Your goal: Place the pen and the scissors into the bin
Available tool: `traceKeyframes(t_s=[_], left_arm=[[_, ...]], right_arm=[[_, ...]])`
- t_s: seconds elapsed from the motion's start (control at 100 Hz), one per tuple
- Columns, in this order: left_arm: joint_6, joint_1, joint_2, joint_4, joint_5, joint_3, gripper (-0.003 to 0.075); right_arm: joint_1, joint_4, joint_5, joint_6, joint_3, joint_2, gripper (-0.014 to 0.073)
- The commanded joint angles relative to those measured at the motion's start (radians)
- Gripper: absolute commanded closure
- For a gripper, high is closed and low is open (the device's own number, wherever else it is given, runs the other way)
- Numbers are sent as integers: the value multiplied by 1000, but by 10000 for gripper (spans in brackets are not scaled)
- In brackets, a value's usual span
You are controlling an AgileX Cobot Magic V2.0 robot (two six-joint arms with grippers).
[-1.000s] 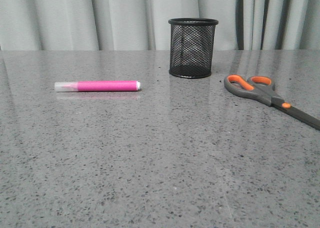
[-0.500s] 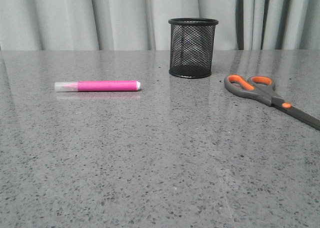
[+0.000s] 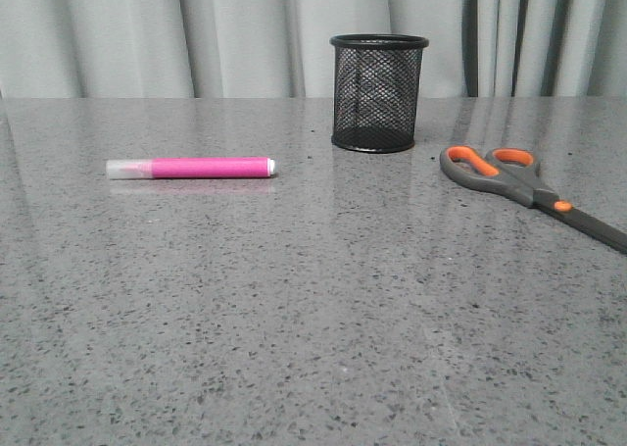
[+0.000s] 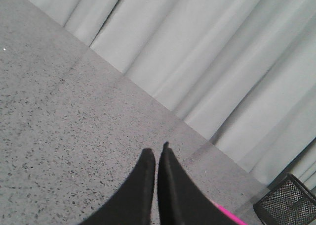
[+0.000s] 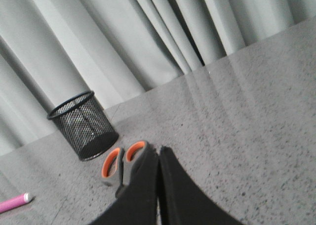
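Nothing done yet: pen lies flat on the table well left of the bin, scissors lie flat to the bin's right, bin looks empty, left gripper and right gripper both clenched on nothing.

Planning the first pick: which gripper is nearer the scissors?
Right. The right gripper faces the scissors; the left gripper sees only pen and bin.

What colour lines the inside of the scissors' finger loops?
Orange, on the scissors with grey handles; clearest in the front view.
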Motion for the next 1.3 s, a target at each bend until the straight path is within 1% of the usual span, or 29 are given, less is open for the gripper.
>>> traceKeyframes(t_s=[0.0,0.08,0.18,0.31,0.42,0.5,0.57,0.64,0.77,0.84,0.88,0.93,1.0,1.03,1.05,1.1,1.15,1.2,1.24,1.29], left_arm=[[-4,-8,-31,-20,-44,3,739],[1,-8,-29,13,-12,-36,740],[1,-8,3,126,56,-107,740],[1,-8,112,268,166,-236,740],[27,-8,239,390,271,-365,740],[115,-8,338,399,342,-460,739],[157,-8,412,399,410,-528,739],[167,-8,470,399,465,-575,739],[167,-8,564,395,516,-632,738],[178,-8,600,371,532,-650,738],[209,-8,614,340,532,-658,731],[270,-8,633,287,534,-666,701],[355,-8,657,190,521,-668,619],[386,-8,669,150,519,-668,567],[409,-8,677,122,519,-668,545],[467,-8,695,57,517,-668,455],[530,-8,714,-3,517,-668,390],[585,-8,734,-64,517,-668,348],[633,-8,752,-119,517,-668,337],[728,-8,777,-186,527,-668,342]], right_arm=[[-3,10,-15,-6,-54,-12,660],[-3,-4,32,-37,-107,16,658],[-3,-25,100,-86,-181,97,657],[-3,-67,189,-121,-302,286,658],[-3,-126,307,-133,-432,479,658],[-3,-137,382,-162,-525,611,658],[-3,-137,427,-181,-599,695,660],[-3,-137,443,-181,-656,754,662],[-3,-137,445,-200,-714,805,661],[-3,-137,445,-214,-726,808,641],[-3,-137,440,-220,-726,808,605],[-3,-137,440,-227,-726,808,545],[-3,-137,440,-232,-726,808,427],[-3,-137,440,-232,-726,808,361],[-3,-137,440,-232,-726,808,336],[-3,-137,440,-232,-726,808,254],[-3,-137,440,-232,-726,808,222],[-3,-137,440,-232,-726,808,222],[-3,-137,442,-232,-726,808,222],[-3,-137,442,-232,-726,808,222]])
